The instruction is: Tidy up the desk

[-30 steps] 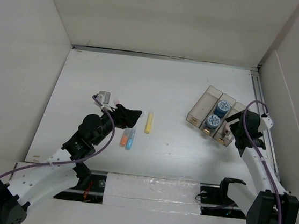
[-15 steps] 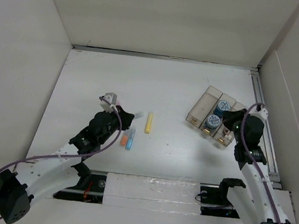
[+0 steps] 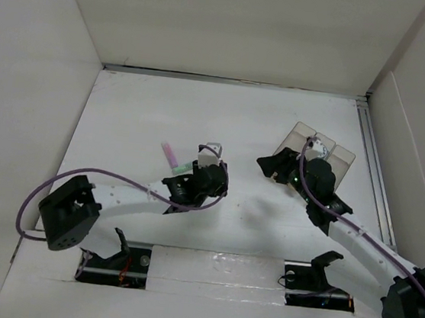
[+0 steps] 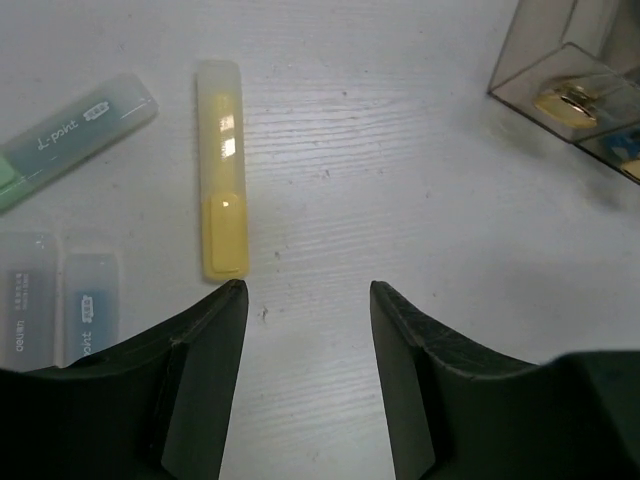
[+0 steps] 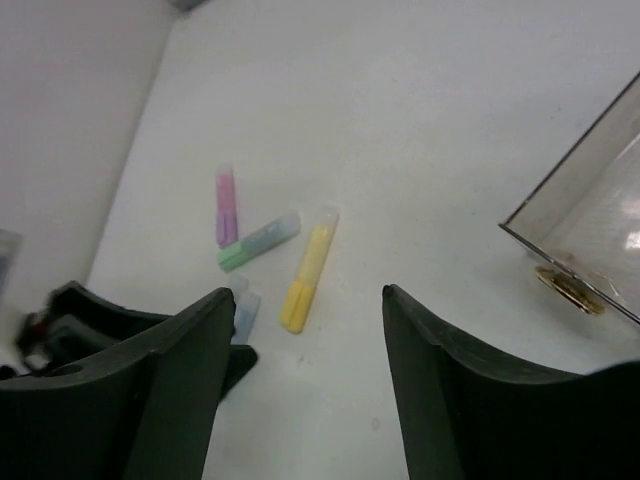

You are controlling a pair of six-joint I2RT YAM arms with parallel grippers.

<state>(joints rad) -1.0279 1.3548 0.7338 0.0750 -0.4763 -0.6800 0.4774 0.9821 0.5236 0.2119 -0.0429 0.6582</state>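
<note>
Both arms are reaching out over the desk (image 3: 240, 116), the big white top that fills the floor of the box, with white walls round it and a metal rail (image 3: 368, 165) down its right edge.

The left gripper (image 4: 308, 295) hangs low over the middle of the desk with its jaws apart and only bare white surface between them. Just ahead of its left finger lies the yellow highlighter (image 4: 222, 170), pointing straight away from the camera, with its near end almost at the fingertip but not touching. A green highlighter (image 4: 75, 130) lies at an angle up to the left of it. Two more capped ones, a blue highlighter (image 4: 90, 315) and a paler one (image 4: 25, 315) whose colour I can't make out from here, lie side by side at the left edge of that wrist view. From above I also see a pink highlighter (image 3: 169, 152) a bit further out, near the green one.

The right gripper (image 5: 307, 295) is higher up, and its jaws are parted too and hold nothing. It looks across at the highlighters, and the clear tray (image 3: 342, 157) is close on its right. A gold clip (image 4: 570, 100) sits at the tray near the corner, but I can't tell whether it's in one of the sections or on the outside. From above, the right arm covers most of the tray.
</note>
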